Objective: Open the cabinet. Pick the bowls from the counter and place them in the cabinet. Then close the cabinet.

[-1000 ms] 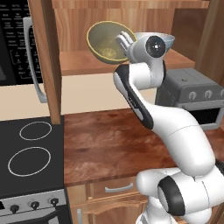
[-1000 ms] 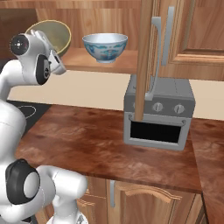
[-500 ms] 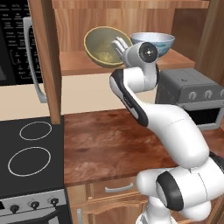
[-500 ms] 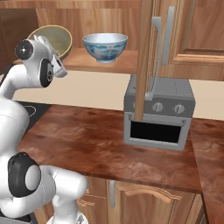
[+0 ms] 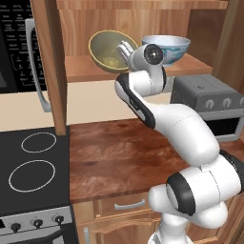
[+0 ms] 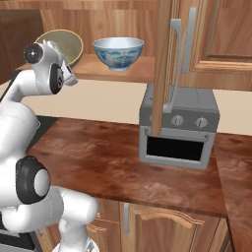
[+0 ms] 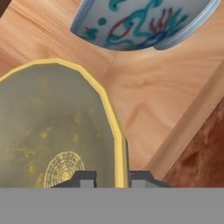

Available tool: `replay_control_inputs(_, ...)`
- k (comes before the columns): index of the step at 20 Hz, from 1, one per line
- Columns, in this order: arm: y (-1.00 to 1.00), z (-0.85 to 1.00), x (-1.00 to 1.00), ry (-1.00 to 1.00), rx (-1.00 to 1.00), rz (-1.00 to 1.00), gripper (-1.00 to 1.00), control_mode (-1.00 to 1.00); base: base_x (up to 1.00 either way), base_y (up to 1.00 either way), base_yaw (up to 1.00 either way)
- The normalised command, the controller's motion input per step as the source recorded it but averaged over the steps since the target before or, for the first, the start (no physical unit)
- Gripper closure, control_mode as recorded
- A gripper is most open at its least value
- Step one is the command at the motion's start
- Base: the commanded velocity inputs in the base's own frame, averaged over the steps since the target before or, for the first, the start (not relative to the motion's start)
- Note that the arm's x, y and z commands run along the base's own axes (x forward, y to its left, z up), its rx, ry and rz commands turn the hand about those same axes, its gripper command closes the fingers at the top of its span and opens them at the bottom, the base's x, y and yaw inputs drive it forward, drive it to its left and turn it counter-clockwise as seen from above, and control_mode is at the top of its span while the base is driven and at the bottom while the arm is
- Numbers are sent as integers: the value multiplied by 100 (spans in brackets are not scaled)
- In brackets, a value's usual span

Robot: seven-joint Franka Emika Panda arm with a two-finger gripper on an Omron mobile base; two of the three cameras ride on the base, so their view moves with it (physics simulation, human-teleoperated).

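The cabinet (image 5: 50, 66) stands open, its doors swung out (image 6: 162, 64). My gripper (image 7: 111, 177) is shut on the rim of the olive-yellow bowl (image 7: 52, 131), one finger inside and one outside. That bowl (image 5: 107, 50) is tilted on its side at the left of the cabinet shelf (image 5: 90, 72); I cannot tell whether it touches the shelf. The white bowl with blue markings (image 5: 167, 47) stands upright on the shelf to its right (image 6: 118, 53) (image 7: 140, 22). The counter (image 5: 119, 152) below carries no bowl.
A grey toaster oven (image 6: 177, 128) stands on the counter at the right, under the open right door. A black stovetop (image 5: 33, 167) lies left of the counter, with a microwave (image 5: 19, 47) above it. The left door's edge hangs close to the olive bowl.
The hand with the olive-yellow bowl has shifted slightly left and down towards the shelf. The white bowl has stayed where it was.
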Motion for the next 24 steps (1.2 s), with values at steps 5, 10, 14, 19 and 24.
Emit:
replay_control_inputs(5, 16, -3, 43, 7, 0, 0, 100, -100, 0, 0, 0)
replay_control_inputs(10, 18, -13, 33, 6, 0, 0, -100, -100, 0, 0, 0)
replay_control_inputs(14, 6, 0, 14, 0, 0, 0, -100, -100, 0, 0, 0)
replay_control_inputs(19, 4, 6, 6, 0, 0, 0, -100, -100, 0, 0, 0)
replay_control_inputs(24, 13, 17, 3, -4, 0, 2, -100, -100, 0, 0, 0)
